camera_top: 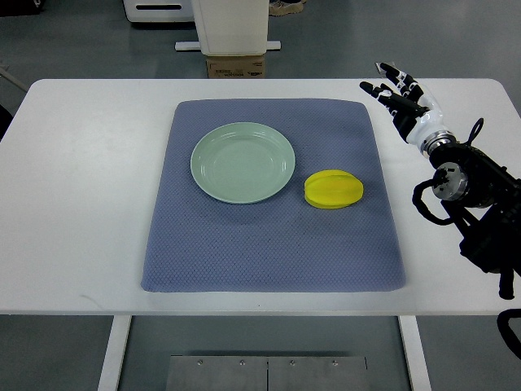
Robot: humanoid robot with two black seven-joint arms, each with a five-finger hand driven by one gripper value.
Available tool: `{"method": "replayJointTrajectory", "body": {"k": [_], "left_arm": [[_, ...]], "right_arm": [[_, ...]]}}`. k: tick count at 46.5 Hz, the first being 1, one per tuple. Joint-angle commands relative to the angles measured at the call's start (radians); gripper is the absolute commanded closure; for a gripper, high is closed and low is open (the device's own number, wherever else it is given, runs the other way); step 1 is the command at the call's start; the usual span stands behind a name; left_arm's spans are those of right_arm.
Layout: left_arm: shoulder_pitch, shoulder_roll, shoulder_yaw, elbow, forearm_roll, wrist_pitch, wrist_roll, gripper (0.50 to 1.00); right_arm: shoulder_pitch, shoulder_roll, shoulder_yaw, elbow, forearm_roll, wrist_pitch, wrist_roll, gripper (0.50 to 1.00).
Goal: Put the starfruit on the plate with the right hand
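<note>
The starfruit point(334, 189) lay on the blue-grey mat point(269, 244), just beside the plate point(242, 161) at approx. 4 o'clock from the plate's centre, not touching its rim. The plate sat empty, upper-left of mat centre. The mat covered the middle of the white table point(81, 204).

The right hand point(400, 98) hovered over bare table off the mat's right edge, at approx. 2 o'clock from the fruit and well apart from it. Fingers were spread and pointing toward 10–11 o'clock, w/ nothing held. Its arm point(468, 183) came in from the right edge, cables looping below the wrist. Left arm wasn't in view.

Handling, as a guess: the fruit looked like a bright yellow model, prob. plastic or foam, so light and fairly stiff, not fragile. The surface seemed smooth w/ a slight sheen, so it could slip under hard fingertips. It showed lengthwise ridges running roughly 9-to-3 o'clock, w/ a rounded oval outline. Best hold was likely across the short axis, thumb on the 6 o'clock flank and fingers on the 12 o'clock flank, seated in the grooves btw. ridges rather than on the crests. A pinch on the ends risked it rolling. The mat's texture should've kept it from skidding while the fingers closed.

Task hadn't started in effect: reach, grasp, short carry toward 10 o'clock all remained.
</note>
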Motion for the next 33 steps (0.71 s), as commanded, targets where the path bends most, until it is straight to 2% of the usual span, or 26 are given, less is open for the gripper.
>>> {"method": "replayJointTrajectory", "body": {"k": [1, 33], "left_arm": [[0.001, 0.000, 0.001, 0.000, 0.002, 0.000, -0.001, 0.500], [-0.001, 0.000, -0.001, 0.000, 0.000, 0.000, 0.000, 0.500]], "right_arm": [[0.000, 0.000, 0.000, 0.001, 0.000, 0.000, 0.000, 0.502], [0.002, 0.001, 0.000, 0.005, 0.000, 0.000, 0.009, 0.502]]}}
